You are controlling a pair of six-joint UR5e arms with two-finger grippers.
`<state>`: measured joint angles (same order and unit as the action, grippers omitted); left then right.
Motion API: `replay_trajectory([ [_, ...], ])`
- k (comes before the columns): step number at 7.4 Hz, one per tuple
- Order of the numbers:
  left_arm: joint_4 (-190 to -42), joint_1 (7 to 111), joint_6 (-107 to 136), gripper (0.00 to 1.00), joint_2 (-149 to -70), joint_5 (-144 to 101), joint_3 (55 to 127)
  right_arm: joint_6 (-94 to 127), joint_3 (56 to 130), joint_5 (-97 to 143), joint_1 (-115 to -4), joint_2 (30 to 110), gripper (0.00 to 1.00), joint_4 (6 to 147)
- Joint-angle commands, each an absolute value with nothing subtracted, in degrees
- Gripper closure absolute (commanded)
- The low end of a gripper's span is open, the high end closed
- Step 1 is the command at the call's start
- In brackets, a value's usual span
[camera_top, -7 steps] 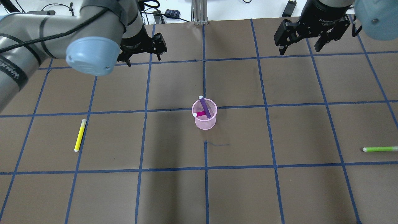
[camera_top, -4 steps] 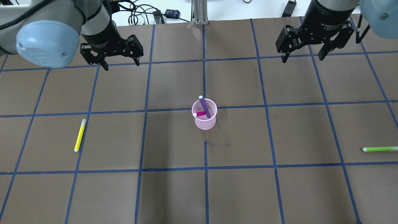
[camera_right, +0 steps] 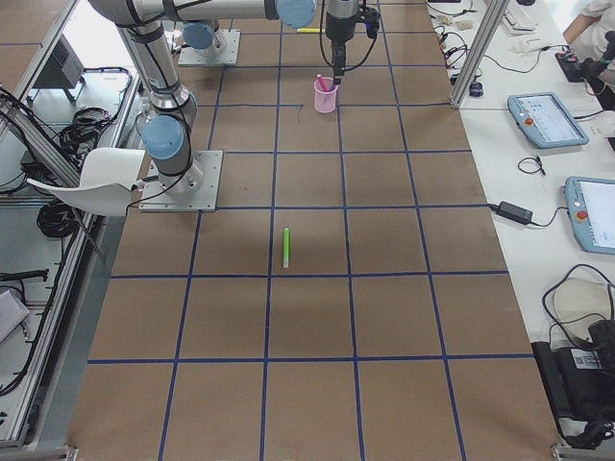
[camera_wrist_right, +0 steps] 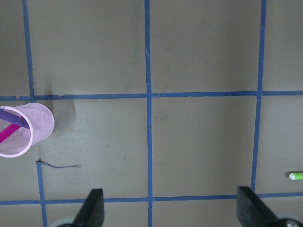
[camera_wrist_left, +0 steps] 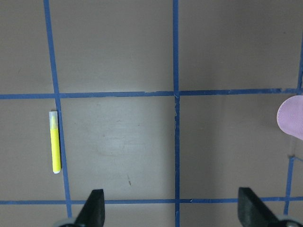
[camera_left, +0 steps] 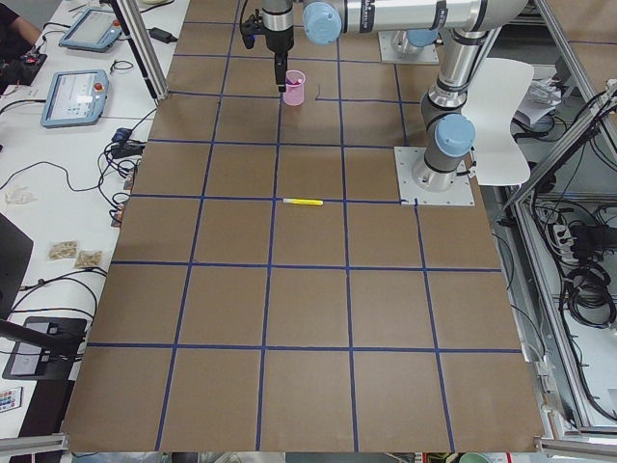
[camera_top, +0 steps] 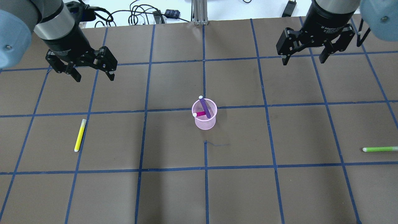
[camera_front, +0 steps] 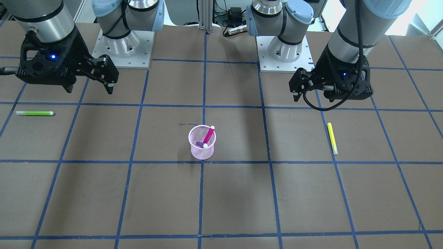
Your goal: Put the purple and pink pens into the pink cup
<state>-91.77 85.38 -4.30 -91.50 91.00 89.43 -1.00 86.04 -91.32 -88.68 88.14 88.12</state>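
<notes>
The pink mesh cup [camera_top: 205, 123] stands upright at the table's middle. The purple pen [camera_top: 205, 109] and the pink pen [camera_top: 201, 114] both stand tilted inside it, crossing, white caps above the rim. The cup also shows in the front view [camera_front: 202, 150] and in the right wrist view [camera_wrist_right: 33, 127]. My left gripper [camera_top: 94, 77] is open and empty, far back and left of the cup. My right gripper [camera_top: 304, 61] is open and empty, far back and right of it.
A yellow pen [camera_top: 80, 135] lies on the table at the left, below my left gripper, and also shows in the left wrist view [camera_wrist_left: 55, 142]. A green pen [camera_top: 380, 149] lies at the right edge. Blue tape lines grid the brown table.
My left arm has swung left and slightly nearer along the back of the table, gripper staying open. The right gripper has barely shifted. Cup and pens have not moved.
</notes>
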Motion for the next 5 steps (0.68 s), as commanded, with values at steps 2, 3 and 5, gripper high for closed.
replay_trajectory([
  [2,-92.73,85.08,-3.78,0.00,-90.35,90.88,89.56,-0.70,85.96,-90.88,-88.68,88.24,0.00,89.30],
  [3,-92.72,85.08,-3.78,0.00,-90.35,90.88,89.56,-0.62,85.52,-90.79,-88.86,88.33,0.00,89.30],
  [5,-92.72,85.08,-3.78,0.00,-90.35,90.70,89.56,-0.53,85.69,-90.79,-89.03,88.24,0.00,89.30],
])
